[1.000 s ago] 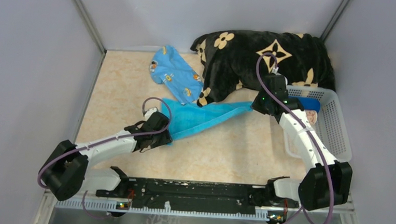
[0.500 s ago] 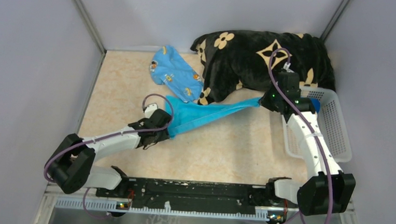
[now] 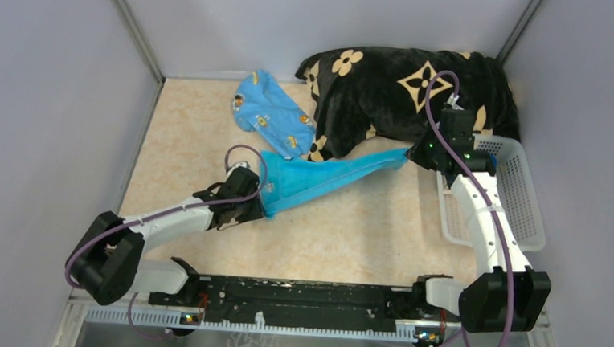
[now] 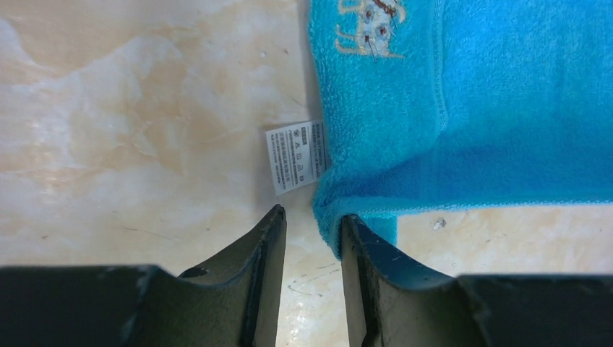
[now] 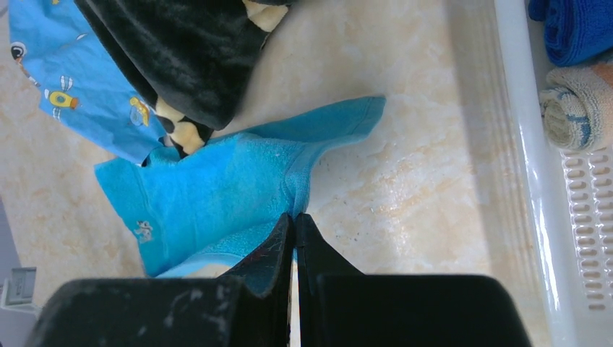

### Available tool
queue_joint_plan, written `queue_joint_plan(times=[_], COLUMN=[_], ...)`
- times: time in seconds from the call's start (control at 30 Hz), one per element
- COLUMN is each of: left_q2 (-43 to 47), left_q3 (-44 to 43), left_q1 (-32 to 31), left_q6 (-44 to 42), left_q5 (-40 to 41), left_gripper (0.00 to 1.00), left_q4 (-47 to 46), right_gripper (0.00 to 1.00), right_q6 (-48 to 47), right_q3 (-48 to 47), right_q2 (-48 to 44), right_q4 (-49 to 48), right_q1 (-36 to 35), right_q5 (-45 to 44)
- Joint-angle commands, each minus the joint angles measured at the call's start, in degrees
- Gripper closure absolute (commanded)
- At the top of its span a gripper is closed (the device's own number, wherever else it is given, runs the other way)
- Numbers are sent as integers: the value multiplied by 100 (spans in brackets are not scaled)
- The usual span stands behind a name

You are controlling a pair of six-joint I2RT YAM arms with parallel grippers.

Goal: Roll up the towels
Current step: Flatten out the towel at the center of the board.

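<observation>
Right, turquoise towel (image 3: 328, 177) mid-table, stretched toward 2 o'clock; my right gripper (image 5: 294, 217) clamps that corner. Left gripper (image 4: 312, 215) half open, empty: nudge to 3 o'clock onto the hem, then close.

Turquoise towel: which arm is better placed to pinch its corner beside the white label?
Left. The left gripper stands open at that corner of the turquoise towel, beside the label; the right gripper is shut on the opposite end.

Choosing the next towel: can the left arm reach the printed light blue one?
Probably yes: the printed towel lies mostly uncovered beyond the left claw, only its edge under the blanket.
</observation>
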State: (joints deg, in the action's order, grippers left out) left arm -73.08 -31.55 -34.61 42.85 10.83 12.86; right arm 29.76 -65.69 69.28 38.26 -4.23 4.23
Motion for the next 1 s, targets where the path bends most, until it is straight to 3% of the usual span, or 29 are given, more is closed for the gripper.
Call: queue_joint_plan(times=[0.0, 0.17, 0.23, 0.4, 0.57, 0.7, 0.97], left_q2=[-160, -180, 123, 903, 1459, 1972, 3114], left_q3=[101, -141, -492, -1698, -2894, -3507, -4390], left_q1=[33, 127, 168, 188, 187, 183, 183], left_q6=[351, 167, -178, -1465, -2709, -3249, -3615], left_q5=[-650, -295, 141, 1276, 1635, 1231, -355], left_gripper=[65, 94, 100, 100, 100, 99, 94], left_q4=[-170, 202, 585, 1271, 1887, 2465, 3793], right_gripper=[100, 100, 100, 100, 100, 100, 100], right_q6=[-26, -61, -133, -331, -620, -832, -1044], right_q3=[-87, -194, -372, -1032, -1569, -1718, -1868], right_q2=[-175, -151, -136, -170, -462, -917, -1875], right_q4=[-381, -363, -297, -23, 413, 851, 2055], right_q1=[63, 67, 63, 62, 62, 65, 63], right_q5=[25, 8, -76, -288, -383, -177, 604])
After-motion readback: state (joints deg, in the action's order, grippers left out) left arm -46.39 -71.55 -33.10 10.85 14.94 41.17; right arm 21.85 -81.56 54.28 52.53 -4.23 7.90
